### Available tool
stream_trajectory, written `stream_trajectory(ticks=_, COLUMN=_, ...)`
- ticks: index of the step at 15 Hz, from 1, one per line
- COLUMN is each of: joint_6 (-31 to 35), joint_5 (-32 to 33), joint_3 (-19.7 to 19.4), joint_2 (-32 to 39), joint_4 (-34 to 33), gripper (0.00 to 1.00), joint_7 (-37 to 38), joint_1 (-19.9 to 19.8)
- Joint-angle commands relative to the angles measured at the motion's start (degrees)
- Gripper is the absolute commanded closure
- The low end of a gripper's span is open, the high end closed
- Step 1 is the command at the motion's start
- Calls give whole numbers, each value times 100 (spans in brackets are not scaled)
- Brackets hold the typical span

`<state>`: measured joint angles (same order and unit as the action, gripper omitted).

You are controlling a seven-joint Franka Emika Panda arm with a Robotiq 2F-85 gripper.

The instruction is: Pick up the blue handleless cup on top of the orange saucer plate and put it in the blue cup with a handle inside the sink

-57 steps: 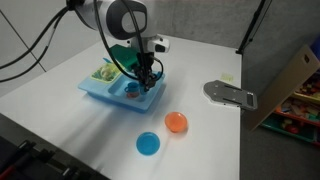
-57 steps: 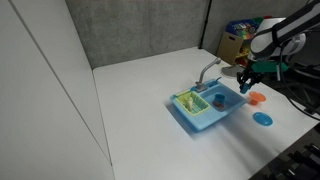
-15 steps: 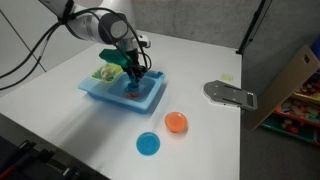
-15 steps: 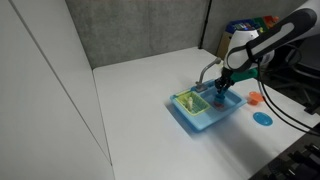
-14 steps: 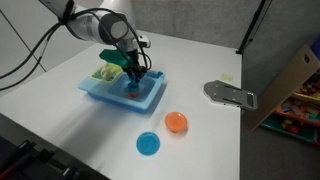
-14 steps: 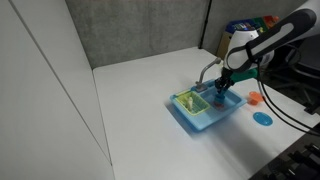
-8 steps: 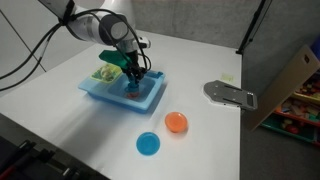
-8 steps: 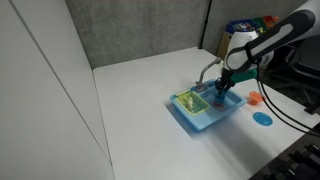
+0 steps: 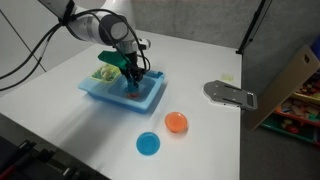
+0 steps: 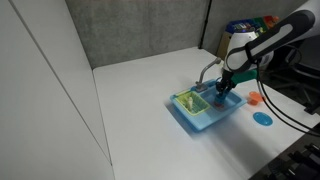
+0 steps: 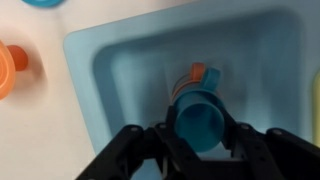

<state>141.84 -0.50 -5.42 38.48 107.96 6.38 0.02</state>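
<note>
As sizes fall, so the entries run.

White flat tabletop (image 9: 90,125): bears every toy listed.
White and black robot arm (image 9: 100,25): bent down over the toys.
Light blue rectangular plastic toy sink (image 9: 105,97) (image 10: 212,121): two compartments; grey faucet (image 10: 208,72) at one long rim; green and yellow toy pieces (image 9: 104,72) in one compartment.
Black two-fingered gripper (image 11: 198,138) (image 9: 133,86): low in the other compartment, clenched on the tiny blue plastic toy cup without a handle (image 11: 200,118), one finger against each side.
Small round orange plastic saucer plate (image 9: 176,123): on the tabletop, near the sink.
Flat round blue plastic plate (image 9: 148,144): near the saucer, apart from it.
Tiny blue toy cup with a handle (image 11: 197,77): in the basin, orange-red patch showing, mostly hidden by the held cup.
Handleless cup, detail: smooth plain wall, round open mouth facing the wrist camera; it is in front of the handled cup; contact between them cannot be told.
</note>
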Motion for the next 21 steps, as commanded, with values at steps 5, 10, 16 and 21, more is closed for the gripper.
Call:
stream_trajectory(ticks=5, joint_6=49, joint_5=23, joint_3=22, joint_2=-57, joint_4=12, gripper=29, joint_7=88, joint_1=-18)
stream_trajectory(ticks=10, joint_6=109, joint_5=-17, joint_3=91, joint_2=-234, joint_4=162, gripper=0, joint_7=-14, joint_1=-52)
stream_trajectory(ticks=16, joint_6=-93, joint_5=88, joint_3=22, joint_2=-857, joint_4=542, gripper=0, joint_7=21, joint_1=-1)
stream_trajectory(ticks=21, joint_6=-320, joint_5=172, joint_3=20, joint_2=-1853, joint_4=1219, gripper=0, joint_7=-119, joint_1=-54)
